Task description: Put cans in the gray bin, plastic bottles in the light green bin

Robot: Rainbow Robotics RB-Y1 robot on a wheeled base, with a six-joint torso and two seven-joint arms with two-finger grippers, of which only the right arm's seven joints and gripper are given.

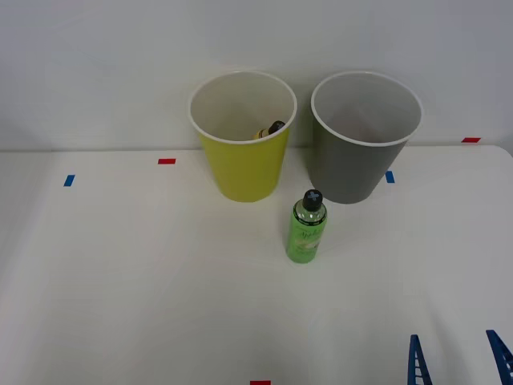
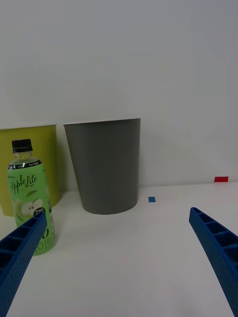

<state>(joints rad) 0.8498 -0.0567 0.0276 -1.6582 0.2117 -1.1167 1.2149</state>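
A translucent green plastic bottle [image 1: 305, 228] [image 2: 29, 195] with a black cap stands upright on the white table, just in front of the gap between the two bins. The light green bin [image 1: 242, 138] [image 2: 44, 163] stands at the back, and a black-capped amber bottle [image 1: 271, 129] lies inside it against the near wall. To its right stands the gray bin [image 1: 365, 138] [image 2: 105, 166]; its visible inside is white and bare. My right gripper [image 1: 459, 361] [image 2: 116, 247] is open near the table's front right edge, well short of the green bottle, with nothing between its blue fingers.
Small red tape marks [image 1: 166, 161] and blue tape marks [image 1: 69, 180] dot the white table. A pale wall rises directly behind the bins. Open tabletop lies left of the bins and in front of the bottle.
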